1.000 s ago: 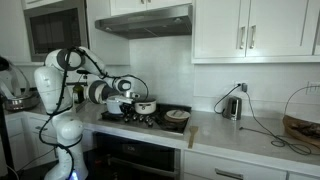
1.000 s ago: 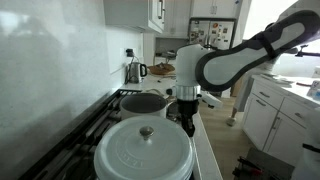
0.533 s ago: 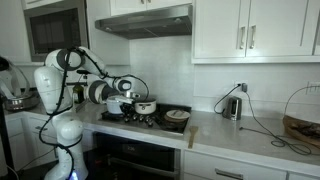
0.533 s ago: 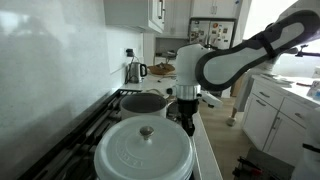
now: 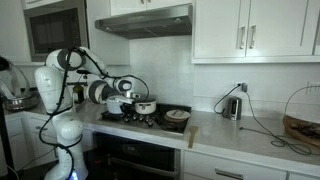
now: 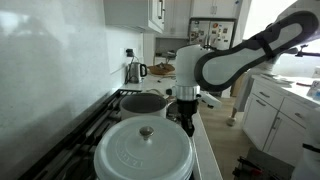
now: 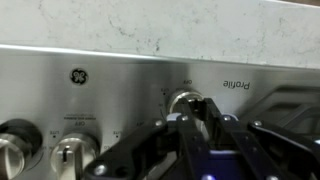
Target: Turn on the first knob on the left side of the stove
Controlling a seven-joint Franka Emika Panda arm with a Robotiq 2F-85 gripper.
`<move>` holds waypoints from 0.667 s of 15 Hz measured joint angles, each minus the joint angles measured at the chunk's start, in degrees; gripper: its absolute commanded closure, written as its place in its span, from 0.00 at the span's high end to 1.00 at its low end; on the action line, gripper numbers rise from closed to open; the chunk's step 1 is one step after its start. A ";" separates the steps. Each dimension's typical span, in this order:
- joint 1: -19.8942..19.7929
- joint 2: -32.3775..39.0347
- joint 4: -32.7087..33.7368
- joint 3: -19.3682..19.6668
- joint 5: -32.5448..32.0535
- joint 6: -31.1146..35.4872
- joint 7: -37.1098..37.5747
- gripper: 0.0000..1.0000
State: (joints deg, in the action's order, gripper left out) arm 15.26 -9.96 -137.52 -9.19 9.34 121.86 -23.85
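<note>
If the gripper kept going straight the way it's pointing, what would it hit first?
Most likely the round knob on the steel control panel, directly ahead of the gripper in the wrist view; the remaining gap is unclear.

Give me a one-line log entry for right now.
stage: at stove front | gripper: straddles a knob, grip unclear | white lidded pot on stove

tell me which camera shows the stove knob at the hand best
The wrist view: the knob sits mid-frame on the steel front panel, right at the hand. In the first exterior view the knobs show only small, along the stove's front edge; in the second no knob can be made out; only the stove top shows.
</note>
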 measured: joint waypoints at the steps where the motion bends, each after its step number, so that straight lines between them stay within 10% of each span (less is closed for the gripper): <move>1: 0.00 0.11 0.10 0.00 0.00 -0.07 0.00 0.05; 10: -0.07 1.62 1.95 -0.18 -0.70 -2.19 0.57 0.05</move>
State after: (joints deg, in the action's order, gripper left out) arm 15.19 -8.33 -135.57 -9.37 8.64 119.67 -23.28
